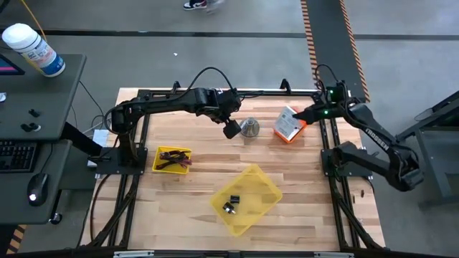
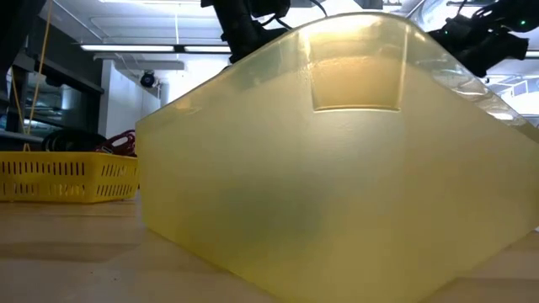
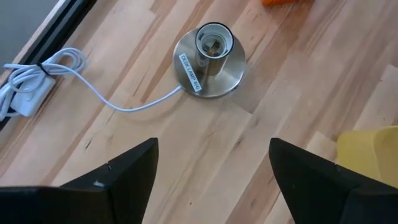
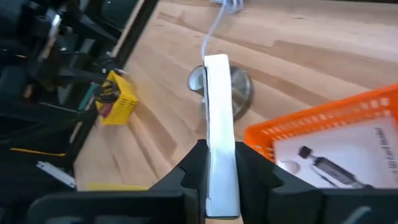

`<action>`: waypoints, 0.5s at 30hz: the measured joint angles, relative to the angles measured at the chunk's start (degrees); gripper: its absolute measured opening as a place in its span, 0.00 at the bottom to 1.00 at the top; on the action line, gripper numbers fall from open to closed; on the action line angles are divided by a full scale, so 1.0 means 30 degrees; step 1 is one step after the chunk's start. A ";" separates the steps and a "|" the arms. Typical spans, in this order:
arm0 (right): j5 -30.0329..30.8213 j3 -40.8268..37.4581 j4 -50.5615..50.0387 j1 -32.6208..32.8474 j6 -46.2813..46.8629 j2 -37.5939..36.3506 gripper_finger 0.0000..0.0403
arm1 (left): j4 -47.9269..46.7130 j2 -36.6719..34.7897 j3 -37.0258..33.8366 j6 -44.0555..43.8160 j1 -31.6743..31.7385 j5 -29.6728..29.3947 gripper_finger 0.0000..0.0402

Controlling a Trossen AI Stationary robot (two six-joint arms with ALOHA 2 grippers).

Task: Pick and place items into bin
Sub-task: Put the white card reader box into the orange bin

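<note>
White card pinched edge-on in right end effector; left end effector spread wide, empty.

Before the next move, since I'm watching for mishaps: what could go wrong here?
1. The right fingers pinch a white card by one edge only; it could slip or twist before reaching the yellow bin.
2. The open left fingers hang above the lamp base, whose cable trails away; a descent could knock the base or snag the cable.

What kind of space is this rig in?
Likely a robotics lab or workshop: painted concrete floor with striped hazard tape, a desk with a keyboard beside the wooden table, and ceiling strip lights over shelving.
</note>
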 joint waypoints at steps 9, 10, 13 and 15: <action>0.0223 0.0000 -0.1579 -0.1765 -0.2068 0.0030 0.16 | 0.0012 0.0000 0.0000 -0.0070 0.0000 -0.0276 0.73; 0.0173 0.0000 -0.1660 -0.1875 -0.2115 0.0036 0.17 | 0.0031 0.0000 0.0000 -0.0070 0.0000 -0.0276 0.73; -0.0006 0.0000 -0.1644 -0.1980 -0.2257 0.0036 0.17 | 0.0236 0.0000 0.0000 -0.0070 0.0000 -0.0271 0.73; 0.0028 0.0000 -0.1660 -0.1973 -0.2369 0.0036 0.16 | 0.0513 0.0000 0.0000 -0.0077 0.0000 -0.0271 0.73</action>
